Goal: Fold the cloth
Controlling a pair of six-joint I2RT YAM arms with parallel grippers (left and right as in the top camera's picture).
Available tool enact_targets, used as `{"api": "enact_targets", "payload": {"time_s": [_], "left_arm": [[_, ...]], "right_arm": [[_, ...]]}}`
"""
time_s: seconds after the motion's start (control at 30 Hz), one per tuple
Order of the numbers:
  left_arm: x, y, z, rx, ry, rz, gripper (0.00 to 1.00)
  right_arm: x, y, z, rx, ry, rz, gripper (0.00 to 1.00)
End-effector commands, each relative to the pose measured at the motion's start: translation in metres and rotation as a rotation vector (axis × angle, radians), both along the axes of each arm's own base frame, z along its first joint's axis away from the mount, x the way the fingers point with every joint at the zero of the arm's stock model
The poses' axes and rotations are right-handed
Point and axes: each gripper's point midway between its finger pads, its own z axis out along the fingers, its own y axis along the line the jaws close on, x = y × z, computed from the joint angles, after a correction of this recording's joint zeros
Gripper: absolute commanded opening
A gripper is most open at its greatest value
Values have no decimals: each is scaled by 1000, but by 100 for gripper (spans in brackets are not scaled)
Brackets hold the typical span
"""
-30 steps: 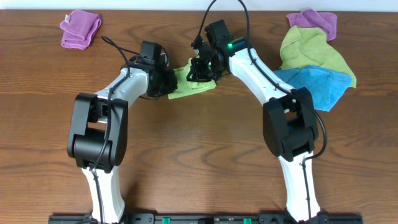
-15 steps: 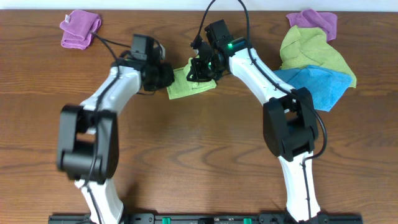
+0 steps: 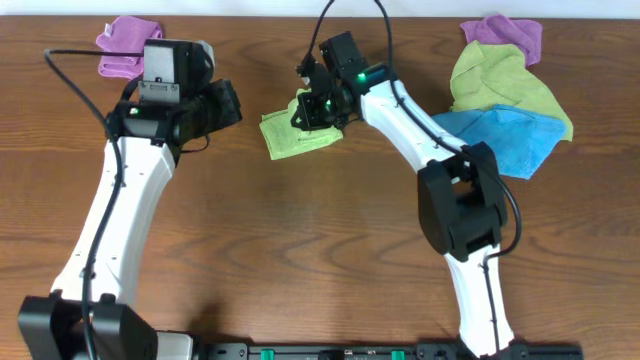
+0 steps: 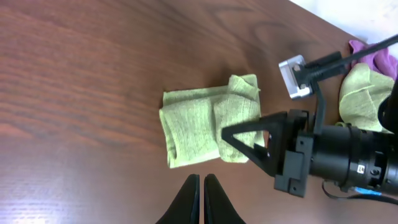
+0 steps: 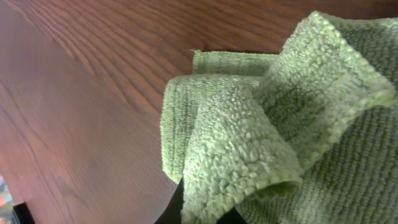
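Near the far middle of the table (image 3: 300,250) lies the cloth (image 3: 292,134), lime-green and ribbed, partly folded into a rough rectangle with its layers doubled over. The right gripper (image 3: 313,110) sits on the cloth's right-hand portion, tilted down onto it. Its jaws are closed on a fold of the fabric. In the right wrist view that fold is bunched into a thick, rolled loop raised off the wood, with a dark fingertip (image 5: 180,202) just showing under it. The left wrist view shows a flap at the cloth's far right corner standing a little above the rest, just beside the right gripper's black finger.

The left gripper (image 3: 232,102) is off the cloth, to its left and apart from it, touching no fabric. Its jaws are pressed together with only a hairline between them and hold nothing.

At the far right of the table a duller green cloth (image 3: 500,80) overlaps a blue cloth (image 3: 510,138), and a purple cloth (image 3: 505,32) lies behind them. Another purple cloth (image 3: 120,45) lies at the far left, partly hidden by the left arm.
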Motion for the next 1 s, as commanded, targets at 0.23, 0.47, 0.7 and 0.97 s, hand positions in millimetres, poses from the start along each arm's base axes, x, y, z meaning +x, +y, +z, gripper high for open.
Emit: {"api": "enact_targets", "payload": {"time_s": [0.23,0.47,0.7,0.97], "left_arm": [[-1,5,7,17,-15,10,6],[-1,5,7,24,-20,2,6],[2,15,5,78,-27,32,7],[-8,17,-32,85,76,14,46]], "right_arm": [[-3,16,6,-9,-45,32,1],[-17,39,21,116,-20,107,67],[-22,48,41,256,11,165,76],[10,-8,68,235,-36,62,76]]}}
